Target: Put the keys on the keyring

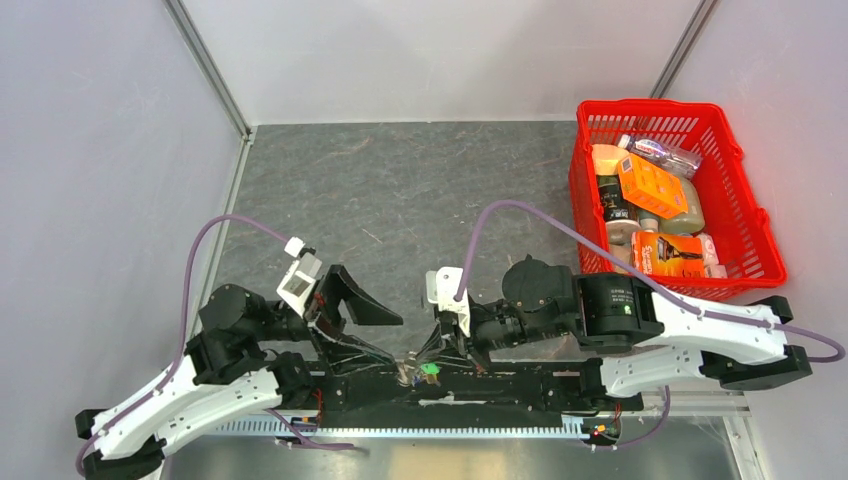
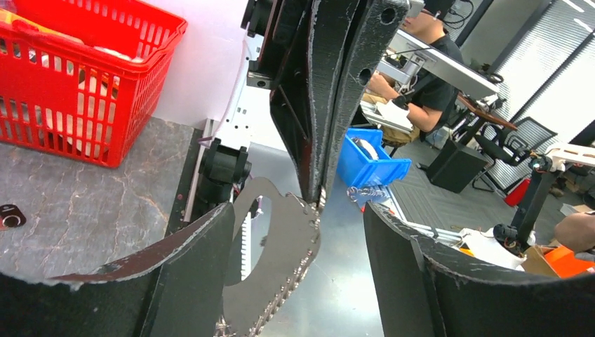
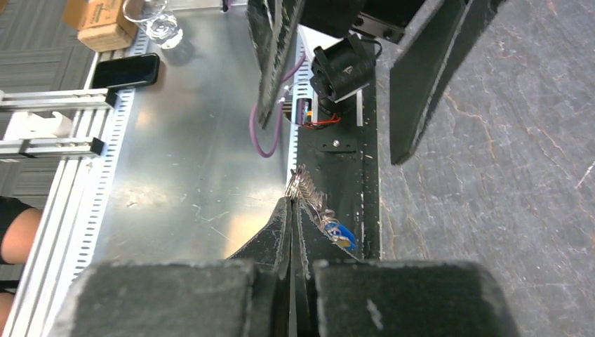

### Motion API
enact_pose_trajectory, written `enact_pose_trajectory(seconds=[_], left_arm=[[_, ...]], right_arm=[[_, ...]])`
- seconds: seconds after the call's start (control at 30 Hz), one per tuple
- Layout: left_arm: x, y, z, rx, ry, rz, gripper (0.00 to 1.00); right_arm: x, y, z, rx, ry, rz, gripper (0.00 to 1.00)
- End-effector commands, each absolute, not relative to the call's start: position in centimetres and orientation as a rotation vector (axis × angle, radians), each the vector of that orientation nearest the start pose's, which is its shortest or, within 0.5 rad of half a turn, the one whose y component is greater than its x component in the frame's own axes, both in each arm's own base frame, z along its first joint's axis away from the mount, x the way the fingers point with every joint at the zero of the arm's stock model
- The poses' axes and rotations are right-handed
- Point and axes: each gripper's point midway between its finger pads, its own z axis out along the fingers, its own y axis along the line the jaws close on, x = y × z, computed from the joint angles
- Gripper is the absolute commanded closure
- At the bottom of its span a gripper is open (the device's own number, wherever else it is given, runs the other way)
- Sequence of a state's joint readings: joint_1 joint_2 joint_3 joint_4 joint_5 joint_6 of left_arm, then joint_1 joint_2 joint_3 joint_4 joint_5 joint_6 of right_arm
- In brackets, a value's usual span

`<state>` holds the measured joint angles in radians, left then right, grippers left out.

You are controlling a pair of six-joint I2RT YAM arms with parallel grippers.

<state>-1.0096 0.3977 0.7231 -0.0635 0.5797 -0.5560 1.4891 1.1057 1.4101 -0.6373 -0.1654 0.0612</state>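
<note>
The right pincer (image 3: 291,210) was pinched shut on the keyring (image 2: 273,267), a flat silver loop with a twisted chain, above the black rail (image 1: 520,385) at the near edge of the grey, stone-patterned surface (image 1: 400,190). A blue-capped key (image 3: 340,233) sat just beside its fingers. The left pincer (image 2: 296,210) gaped wide and empty, facing the keyring. A red lattice basket (image 1: 762,235) of bottles and cartons stood far right.

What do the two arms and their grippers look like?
The left arm and right arm have white shells over black joints, and a purple cable loops along each. The left gripper and right gripper are black, with two rough, wedge-shaped fingers.
</note>
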Motion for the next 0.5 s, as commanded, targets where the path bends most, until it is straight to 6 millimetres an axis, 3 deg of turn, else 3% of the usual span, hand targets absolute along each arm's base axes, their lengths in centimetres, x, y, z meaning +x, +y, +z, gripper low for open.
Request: enact_pose_trajectory(seconds=[0.0,0.33,0.47], left_arm=[[0.4,-23.2,39.5,0.917,1.168,-1.685,0.26],[-0.5,-23.1,40.6,0.949,1.102,-1.73,0.45],[-0.4,-23.2,40.2,0.947,1.113,-1.735,0.46]], right_arm=[[-1.2,34.0,38.3,-1.439,1.527,1.239,1.0],[-1.0,34.5,39.1,-1.409,1.544,1.244,1.0],[-0.9,34.5,40.0,-1.382,1.524,1.256,1.0]])
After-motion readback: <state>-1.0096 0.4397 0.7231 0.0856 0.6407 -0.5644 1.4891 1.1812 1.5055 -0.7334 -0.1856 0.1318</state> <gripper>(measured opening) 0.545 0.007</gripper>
